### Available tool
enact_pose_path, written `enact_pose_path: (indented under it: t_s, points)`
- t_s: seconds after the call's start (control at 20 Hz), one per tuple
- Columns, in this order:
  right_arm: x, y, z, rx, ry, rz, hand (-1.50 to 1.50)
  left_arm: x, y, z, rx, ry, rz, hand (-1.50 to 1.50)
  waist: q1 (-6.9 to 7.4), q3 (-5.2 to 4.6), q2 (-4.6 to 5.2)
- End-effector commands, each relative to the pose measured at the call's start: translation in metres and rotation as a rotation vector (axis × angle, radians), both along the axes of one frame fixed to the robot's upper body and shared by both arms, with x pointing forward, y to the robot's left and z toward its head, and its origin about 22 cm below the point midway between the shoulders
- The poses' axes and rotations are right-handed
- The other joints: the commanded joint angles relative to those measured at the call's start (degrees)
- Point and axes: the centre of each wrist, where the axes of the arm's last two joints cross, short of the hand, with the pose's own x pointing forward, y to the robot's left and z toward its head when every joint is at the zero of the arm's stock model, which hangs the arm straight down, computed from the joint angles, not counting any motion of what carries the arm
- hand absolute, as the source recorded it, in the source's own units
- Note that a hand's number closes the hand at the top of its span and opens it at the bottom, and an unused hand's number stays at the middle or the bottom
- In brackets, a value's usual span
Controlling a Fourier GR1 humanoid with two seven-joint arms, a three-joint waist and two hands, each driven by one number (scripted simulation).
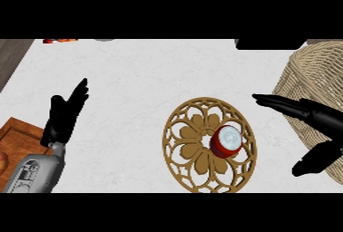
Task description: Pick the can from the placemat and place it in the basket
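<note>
A red can with a pale lid stands upright on the right half of a round tan openwork placemat on the white counter. My right hand hovers to the right of the can, apart from it, open with fingers stretched toward the upper left and thumb hanging low. It partly covers the wicker basket at the right edge. At the left my left hand rests open, fingers pointing up, far from the can.
A brown wooden board lies at the lower left edge, partly under my left forearm. A dark object sits at the back right, and small red items at the back left. White counter spans the middle.
</note>
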Motion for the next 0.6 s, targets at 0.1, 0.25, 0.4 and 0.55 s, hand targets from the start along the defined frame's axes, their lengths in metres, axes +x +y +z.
enact_pose_path:
  t_s: [0.1, 0.25, 0.4, 0.55]
  points:
    - [-0.008, 0.008, -0.04, 0.003, 0.021, 0.037, -1.5, -0.013, -0.002, -0.004, 0.008, -0.017, 0.0, 0.0, 0.06, 0.01, -0.03]
    - [0.005, 0.046, -0.032, -0.012, 0.009, 0.049, -1.5, 0.005, 0.011, -0.014, 0.001, 0.003, -0.002, 0.0, -0.12, -0.02, 0.05]
    - [0.008, 0.022, -0.035, 0.002, -0.007, 0.023, -1.5, -0.015, 0.007, -0.001, -0.007, 0.018, -0.003, 0.0, 0.08, 0.0, -0.03]
    - [0.0, 0.049, -0.055, 0.01, -0.008, 0.029, -1.5, 0.002, 0.021, 0.002, 0.017, -0.011, -0.002, 0.0, -0.09, -0.01, 0.0]
